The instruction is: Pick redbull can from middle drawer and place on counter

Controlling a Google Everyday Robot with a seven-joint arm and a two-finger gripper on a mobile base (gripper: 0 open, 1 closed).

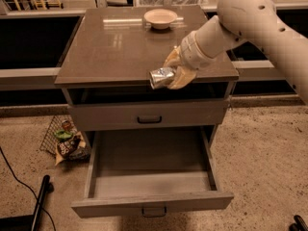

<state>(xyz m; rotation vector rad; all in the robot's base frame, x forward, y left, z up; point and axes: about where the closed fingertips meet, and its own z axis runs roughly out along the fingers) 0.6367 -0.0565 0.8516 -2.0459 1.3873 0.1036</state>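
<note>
My gripper (169, 75) is shut on the redbull can (160, 77), a slim silvery can held on its side, pointing left. It hangs over the front edge of the counter (115, 47), right of the middle. The white arm reaches in from the upper right. The middle drawer (151, 174) is pulled wide open below, and its inside looks bare. Its flat front with the small dark handle (154, 210) faces me.
A cream bowl (160, 18) stands at the back of the counter. The upper drawer (149, 115) is shut. A wire basket with packets (65, 139) sits on the speckled floor to the left. A dark cable and pole (38, 203) lie at lower left.
</note>
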